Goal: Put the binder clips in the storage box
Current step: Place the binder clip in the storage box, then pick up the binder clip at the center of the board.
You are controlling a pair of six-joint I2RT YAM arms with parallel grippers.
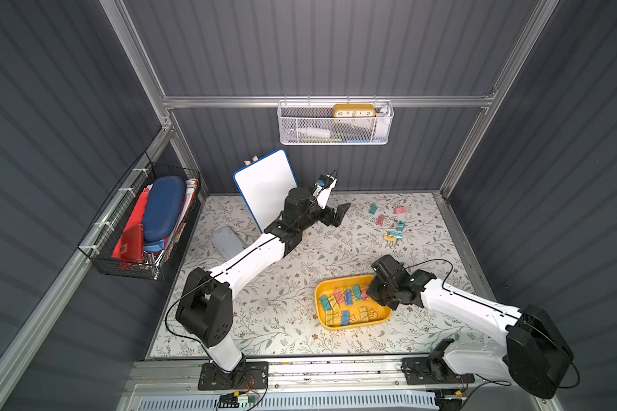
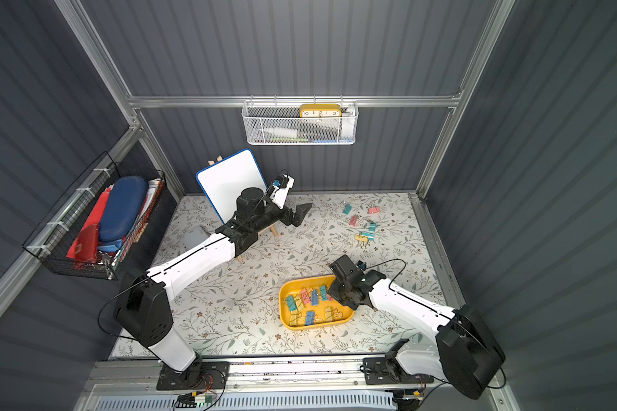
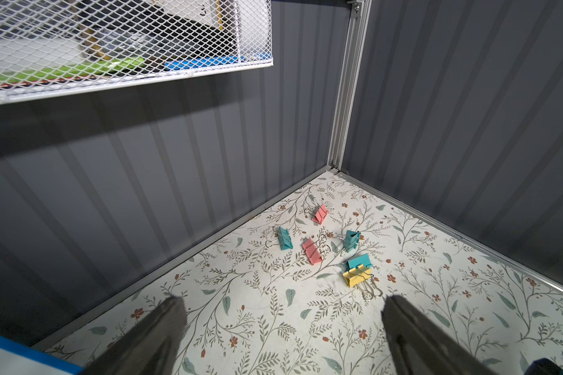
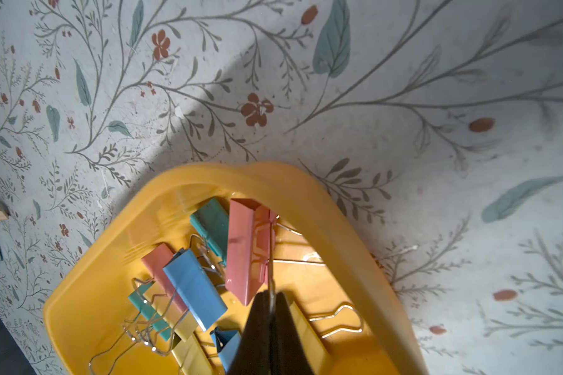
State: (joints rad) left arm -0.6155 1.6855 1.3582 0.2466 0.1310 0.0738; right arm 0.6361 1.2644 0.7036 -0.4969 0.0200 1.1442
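The storage box (image 1: pixel 320 313) is a shallow yellow tray at the front right of the table, and several binder clips (image 1: pixel 348 297) lie in it. In the right wrist view my right gripper (image 4: pixel 270 298) hangs over the tray's rim (image 4: pixel 322 207), shut on the wire handle of a pink binder clip (image 4: pixel 244 250). Its fingertips are hidden under the wrist in both top views. More clips lie loose at the back right: teal (image 1: pixel 373 209), pink (image 1: pixel 380 220) and a yellow one (image 3: pixel 356 276). My left gripper (image 3: pixel 281 311) stands open and empty short of them, also seen from above as the left gripper (image 1: pixel 335 214).
A whiteboard (image 1: pixel 264 185) on an easel stands at the back left behind the left arm. A translucent grey box (image 1: pixel 228 242) lies beside it. A white mesh basket (image 1: pixel 335 124) hangs on the back wall, and a black wire basket (image 1: pixel 143 220) on the left wall.
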